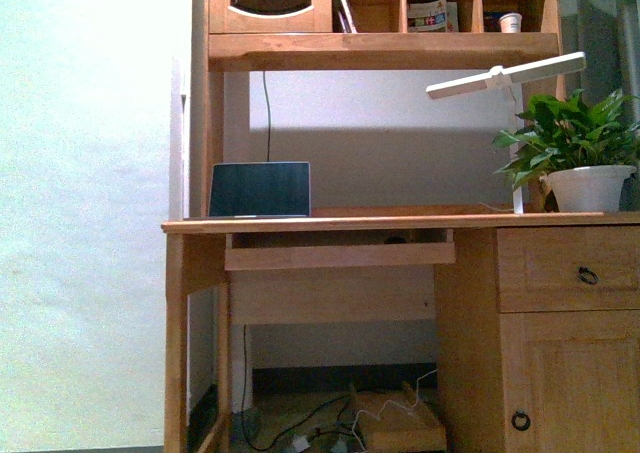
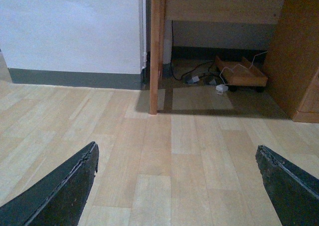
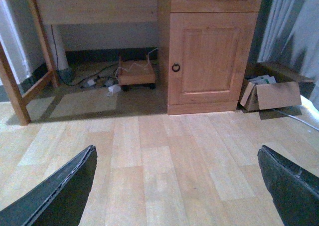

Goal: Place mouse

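The left gripper (image 2: 176, 147) and right gripper (image 3: 177, 148) hang over the floor (image 2: 199, 131), jaws spread, empty. No mouse is visible; the whole task seems left. The laptop (image 1: 260, 189) stands at the table's (image 1: 420, 219) nine o'clock end.

Left gripper (image 2: 176, 146), right gripper (image 3: 176, 148): spread wide, empty.
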Controlling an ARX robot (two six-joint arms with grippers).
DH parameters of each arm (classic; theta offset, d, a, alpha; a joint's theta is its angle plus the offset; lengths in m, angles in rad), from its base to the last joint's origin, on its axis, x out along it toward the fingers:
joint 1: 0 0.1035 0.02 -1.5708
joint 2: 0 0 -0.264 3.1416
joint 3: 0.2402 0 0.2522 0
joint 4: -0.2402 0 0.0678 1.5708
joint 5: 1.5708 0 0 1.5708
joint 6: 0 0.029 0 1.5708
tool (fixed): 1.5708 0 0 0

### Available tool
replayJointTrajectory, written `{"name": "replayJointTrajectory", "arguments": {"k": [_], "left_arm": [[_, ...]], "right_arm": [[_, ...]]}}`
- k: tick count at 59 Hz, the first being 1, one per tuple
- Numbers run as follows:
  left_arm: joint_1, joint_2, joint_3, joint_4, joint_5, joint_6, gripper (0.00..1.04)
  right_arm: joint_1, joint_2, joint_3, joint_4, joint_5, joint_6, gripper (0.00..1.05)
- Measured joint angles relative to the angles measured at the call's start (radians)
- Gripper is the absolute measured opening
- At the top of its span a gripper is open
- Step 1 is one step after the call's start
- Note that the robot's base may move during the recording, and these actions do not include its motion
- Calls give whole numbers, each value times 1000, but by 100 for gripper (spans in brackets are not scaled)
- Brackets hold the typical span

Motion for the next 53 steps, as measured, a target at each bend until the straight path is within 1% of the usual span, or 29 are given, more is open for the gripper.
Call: {"name": "replayJointTrajectory", "arguments": {"k": [53], "left_arm": [[0,0,0,0,0,0,97]], "right_arm": [[0,0,0,0,0,0,97]]}}
